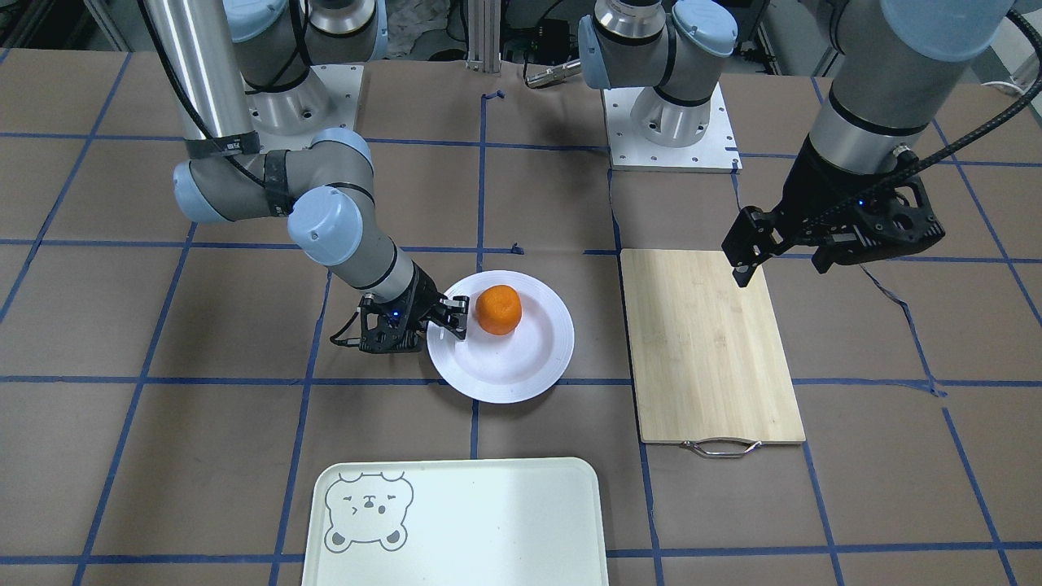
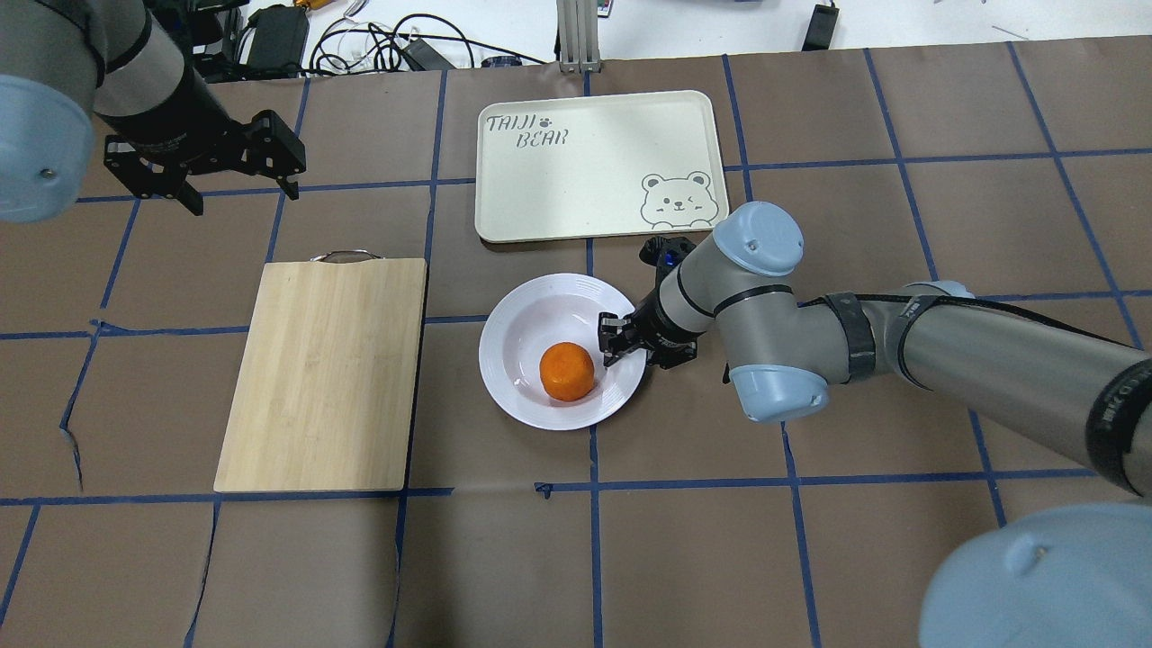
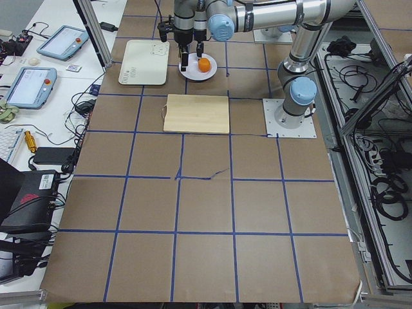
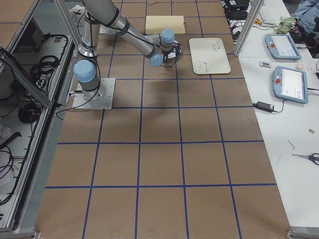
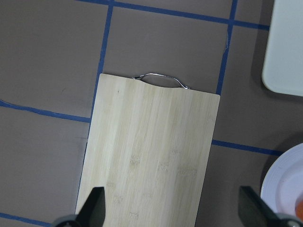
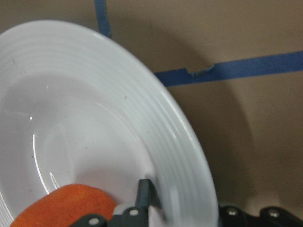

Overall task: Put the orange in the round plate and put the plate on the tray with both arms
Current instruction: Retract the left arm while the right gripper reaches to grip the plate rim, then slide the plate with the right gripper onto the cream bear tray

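Note:
The orange (image 1: 498,310) (image 2: 567,371) lies inside the white round plate (image 1: 505,366) (image 2: 540,315) at mid-table. My right gripper (image 1: 457,319) (image 2: 612,340) reaches in low at the plate's rim and is closing on it. In the right wrist view the rim (image 6: 180,156) runs between its fingers, one finger (image 6: 144,189) resting inside the plate beside the orange (image 6: 66,205). The pale tray (image 1: 488,521) (image 2: 585,162) with the bear face lies just beyond the plate and holds nothing. My left gripper (image 1: 781,268) (image 2: 241,193) hangs open and holds nothing, above the table off the cutting board's corner.
A light wooden cutting board (image 1: 708,342) (image 2: 324,369) with a metal handle lies on the left arm's side of the plate, bare on top. Brown paper with blue tape lines covers the table. Both arm bases stand at the robot's edge.

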Controlling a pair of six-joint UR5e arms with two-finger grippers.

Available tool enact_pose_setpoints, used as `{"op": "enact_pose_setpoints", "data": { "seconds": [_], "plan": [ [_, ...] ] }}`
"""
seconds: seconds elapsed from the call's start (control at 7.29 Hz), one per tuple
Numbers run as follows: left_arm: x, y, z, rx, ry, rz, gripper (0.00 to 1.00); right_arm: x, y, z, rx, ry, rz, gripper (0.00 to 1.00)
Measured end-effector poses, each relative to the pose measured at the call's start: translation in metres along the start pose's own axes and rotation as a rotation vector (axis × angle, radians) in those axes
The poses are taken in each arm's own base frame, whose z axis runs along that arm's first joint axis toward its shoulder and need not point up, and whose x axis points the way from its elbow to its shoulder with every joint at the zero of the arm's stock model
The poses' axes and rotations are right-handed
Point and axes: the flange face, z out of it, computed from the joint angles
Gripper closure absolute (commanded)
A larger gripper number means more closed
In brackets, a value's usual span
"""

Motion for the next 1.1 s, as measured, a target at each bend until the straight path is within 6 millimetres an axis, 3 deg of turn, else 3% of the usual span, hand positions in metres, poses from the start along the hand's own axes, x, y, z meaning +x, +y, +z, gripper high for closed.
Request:
{"op": "enact_pose_setpoints", "data": {
  "seconds": [0.41, 0.69, 1.1],
  "plan": [
    [0.01, 0.004, 0.005, -0.003, 0.013, 0.019, 0.0, -0.005, -0.007, -0.013, 0.021, -0.019, 0.06, 1.0],
    [0.03, 0.013, 0.003, -0.002, 0.011, 0.067, 0.0, -0.005, -0.032, -0.044, 0.057, -0.081, 0.092, 1.0],
    [0.036, 0.019, -0.002, 0.001, 0.009, 0.117, 0.0, -0.014, -0.079, -0.091, 0.132, -0.119, 0.104, 1.0]
  ]
}}
